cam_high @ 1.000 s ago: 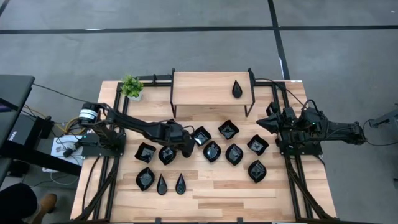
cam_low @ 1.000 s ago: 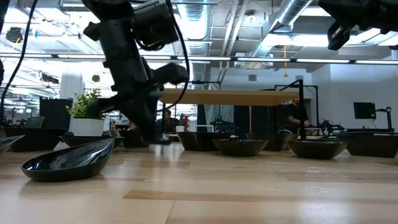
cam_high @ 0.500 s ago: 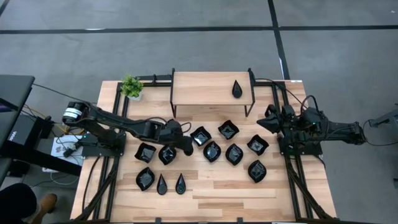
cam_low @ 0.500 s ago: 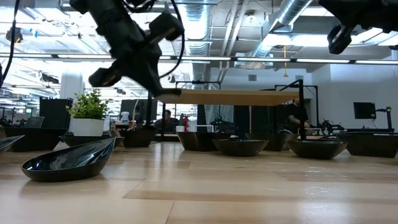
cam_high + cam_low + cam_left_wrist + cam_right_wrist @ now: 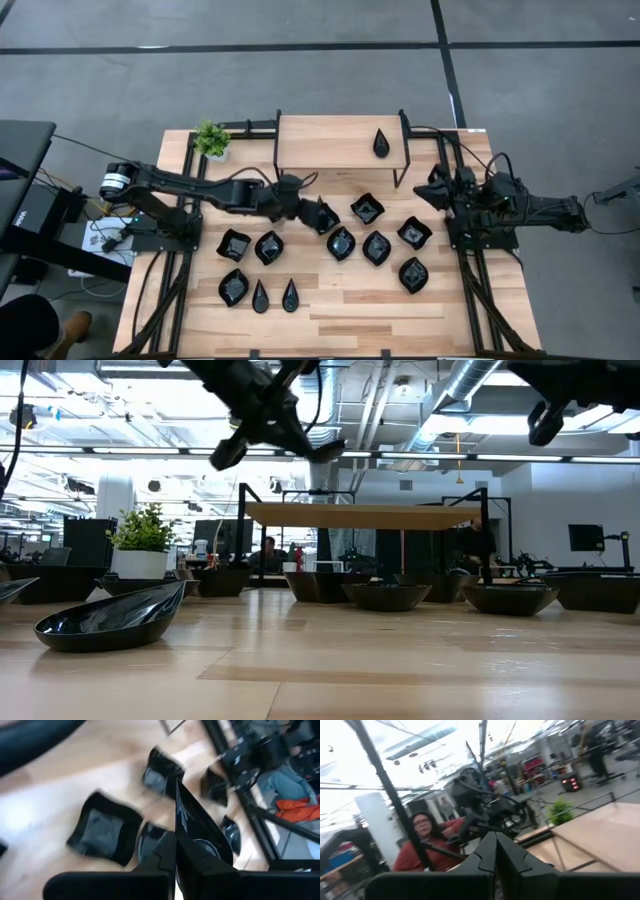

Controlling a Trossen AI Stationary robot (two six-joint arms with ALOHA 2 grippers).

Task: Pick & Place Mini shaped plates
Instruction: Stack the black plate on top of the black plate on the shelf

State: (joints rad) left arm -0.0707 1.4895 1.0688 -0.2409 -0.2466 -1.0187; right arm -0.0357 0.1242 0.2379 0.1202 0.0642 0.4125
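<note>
The left hand (image 5: 312, 211) is clamping a black plate (image 5: 322, 215) by its rim, holding it in the air over the middle of the table (image 5: 350, 310), just in front of the raised wooden shelf (image 5: 335, 140). The left wrist view is showing that held plate (image 5: 197, 837) edge-on between the closed fingers, with other plates lying on the wood below it. In the low view the hand (image 5: 300, 445) is hanging high, above the shelf's board. Around it, more black plates are lying in a loose cluster: a wavy square one (image 5: 367, 209) just to the right, a pair (image 5: 250, 245) to the near left, teardrops (image 5: 275, 296) nearer the front edge. One teardrop plate (image 5: 381, 143) is sitting on the shelf's right end. A small potted plant (image 5: 211, 140) is standing at the far left corner. The near strip of the table is lying bare. The right hand (image 5: 432, 198) is waiting, fingers together, at the right edge; its wrist view is showing a person in red (image 5: 427, 852) beyond the table.
</note>
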